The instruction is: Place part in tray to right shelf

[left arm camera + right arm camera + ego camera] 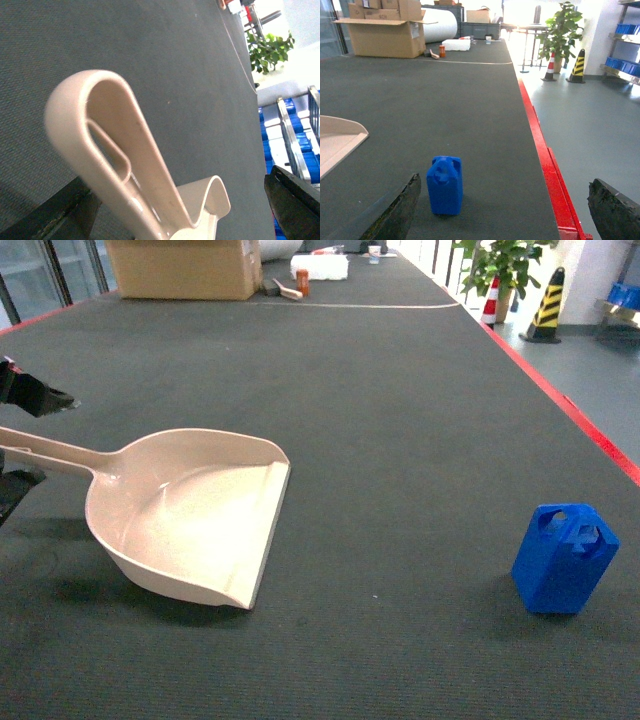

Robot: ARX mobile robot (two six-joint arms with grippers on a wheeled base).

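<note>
The part [564, 558] is standing upright on the counter [400, 420], ungrasped, well right of the tray [190, 520]; left pincer [170, 210] is straddling the tray handle, still open; right pincer [505, 210] is gaping, empty; pickup is pending, requiring descent and closure.

The tray [190, 520] is smooth beige plastic with a slight gloss. At about 4 o'clock from it, the part [563, 560] is matt blue plastic. The table [400, 420] has dark, rough, ribbed cloth-like matting.
</note>
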